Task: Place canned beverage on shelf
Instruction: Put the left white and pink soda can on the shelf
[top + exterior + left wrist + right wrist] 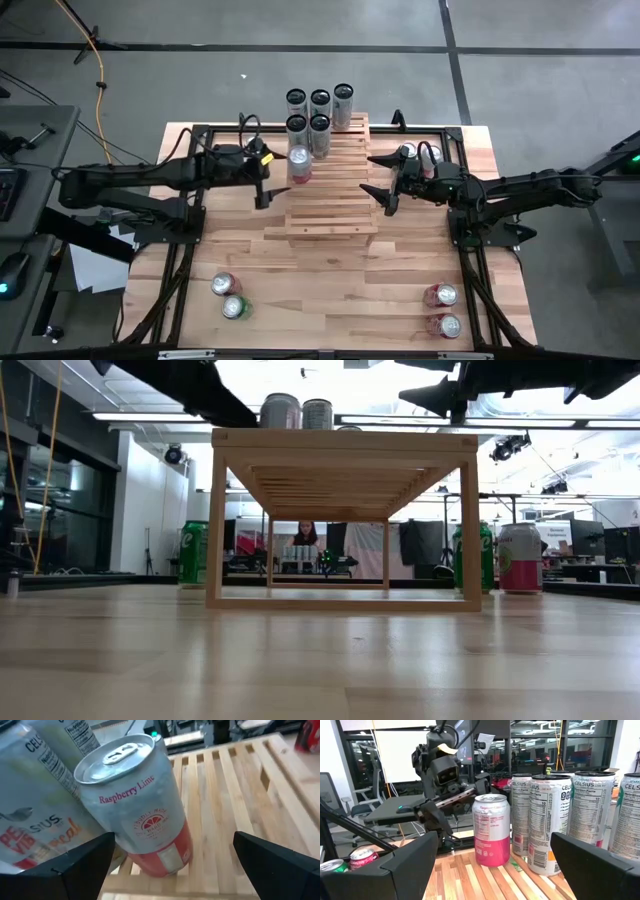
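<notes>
Right now the pink can [299, 166] stands upright on the shelf [335, 205], at its left edge, just in front of the tall cans [320, 112] at the back. The left hand [262, 172] sits just beside it with fingers wide apart, gripping nothing; in the left wrist view the can [140, 805] stands clear between the two dark fingers [75, 865], touching neither. The right hand [381, 177] hovers at the shelf's right edge, its fingers also spread and empty, looking across at the same can [492, 829].

More cans wait on the surface [330, 290]: a red and a green one [230, 296] near the front left, two red ones [441, 308] at the front right, two more [420, 153] by the right arm.

Such a can is probably thin aluminium: stiff enough if full and sealed, easy to dent if squeezed hard, smooth and likely a bit slippery. A full one would carry noticeable weight. The best hold looks to be across the round body near mid-height, fingers on opposite sides, kept upright; the rim and pull tab give poor purchase. The slatted shelf top has gaps, so the base should land flat across the slats.
</notes>
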`<state>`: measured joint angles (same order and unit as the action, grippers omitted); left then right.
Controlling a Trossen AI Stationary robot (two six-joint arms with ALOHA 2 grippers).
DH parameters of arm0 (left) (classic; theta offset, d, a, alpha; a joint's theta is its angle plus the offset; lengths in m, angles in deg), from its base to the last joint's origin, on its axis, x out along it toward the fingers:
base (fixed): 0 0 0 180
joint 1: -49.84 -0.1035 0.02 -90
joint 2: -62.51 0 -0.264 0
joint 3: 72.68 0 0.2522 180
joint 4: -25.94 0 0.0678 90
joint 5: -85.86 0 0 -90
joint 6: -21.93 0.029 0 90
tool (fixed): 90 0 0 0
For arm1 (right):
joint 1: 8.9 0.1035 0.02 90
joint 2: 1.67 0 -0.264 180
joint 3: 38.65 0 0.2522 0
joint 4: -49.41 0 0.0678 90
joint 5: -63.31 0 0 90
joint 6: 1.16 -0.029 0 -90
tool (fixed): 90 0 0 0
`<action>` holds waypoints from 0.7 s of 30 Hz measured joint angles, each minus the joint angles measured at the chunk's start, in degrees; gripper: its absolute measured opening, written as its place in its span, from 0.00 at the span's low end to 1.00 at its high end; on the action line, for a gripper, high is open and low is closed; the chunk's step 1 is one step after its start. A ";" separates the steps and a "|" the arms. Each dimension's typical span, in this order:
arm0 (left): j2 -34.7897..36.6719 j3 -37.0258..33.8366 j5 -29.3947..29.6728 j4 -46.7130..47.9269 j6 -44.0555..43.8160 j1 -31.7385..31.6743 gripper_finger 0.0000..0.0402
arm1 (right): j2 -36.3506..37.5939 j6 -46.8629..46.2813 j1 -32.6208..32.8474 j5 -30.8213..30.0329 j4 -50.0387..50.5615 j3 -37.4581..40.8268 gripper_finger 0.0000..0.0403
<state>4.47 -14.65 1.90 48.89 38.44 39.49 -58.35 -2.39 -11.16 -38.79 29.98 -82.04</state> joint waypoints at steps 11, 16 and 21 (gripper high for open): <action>-5.42 0.00 -2.46 -6.11 -1.28 -4.06 0.99 | 0.00 0.15 0.00 0.00 0.20 0.00 0.93; -7.04 0.00 -2.60 -8.14 -2.37 -4.04 0.99 | 0.01 0.16 0.00 0.00 0.38 0.00 0.93; -8.29 0.00 -2.97 -10.58 -6.70 -4.02 0.99 | 0.01 0.15 0.00 0.00 0.37 0.00 0.93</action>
<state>-3.82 -14.65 -1.07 38.31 31.73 35.47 -58.34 -2.24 -11.16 -38.79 30.35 -82.04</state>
